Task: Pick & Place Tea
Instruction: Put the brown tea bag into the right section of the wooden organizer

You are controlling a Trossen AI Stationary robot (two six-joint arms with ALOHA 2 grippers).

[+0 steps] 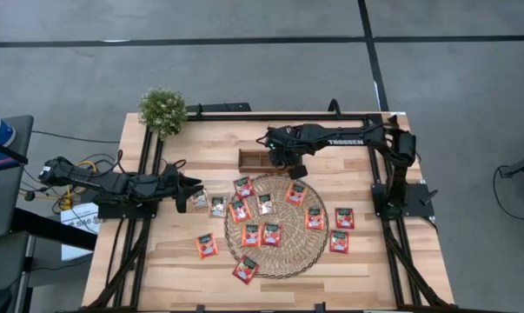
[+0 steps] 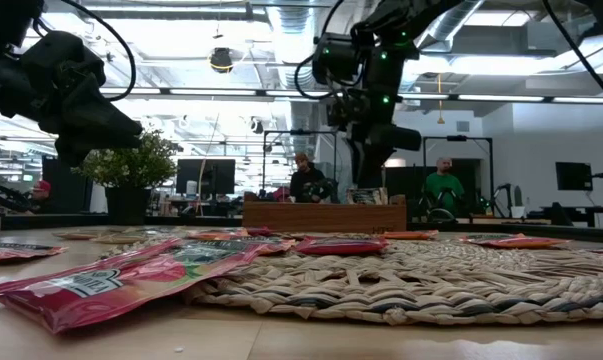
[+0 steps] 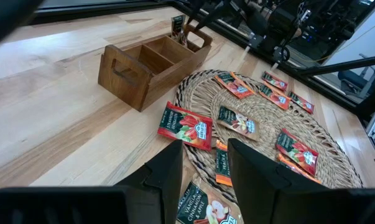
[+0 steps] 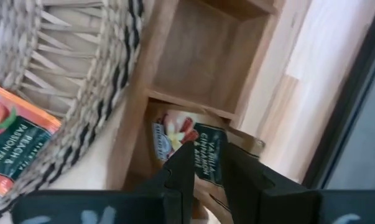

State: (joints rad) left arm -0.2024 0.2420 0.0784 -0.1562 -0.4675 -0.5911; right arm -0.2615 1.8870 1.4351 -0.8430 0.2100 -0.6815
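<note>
High view: right gripper [image 1: 289,162] sits over the end compartment of the wooden tray [image 1: 251,157], the end nearest the woven mat [image 1: 279,261]. Most tea sachets [image 1: 271,233] are scattered flat on the mat, a few on the bare table [image 1: 401,278] beside it. Left gripper [image 1: 189,189] is at the mat's left edge, near a pale sachet [image 1: 217,206] — well apart from the tray.

Low view: right gripper hangs above the tray, wrist pointing down. Sachets lie flat across the mat in front. Left arm is high at the picture's left.

Left wrist view: left fingers [image 3: 168,171] stand apart with nothing between them — released, hovering over sachets at the mat's edge. One more sachet stands upright in the tray's far compartment.

Right wrist view: right fingers [image 4: 182,168] stand slightly apart around a pale cinnamon-and-apple sachet [image 4: 203,146], edge-down with its lower part already inside the tray compartment, and the divider wall just beyond it.

Judgement: the sachet stands straight below the right pincer, its flat face roughly along the compartment wall, so the coming move looks like closing the fingers on it. The right arm is the one on the tray; the left is nearer the loose sachets for the next pick.
</note>
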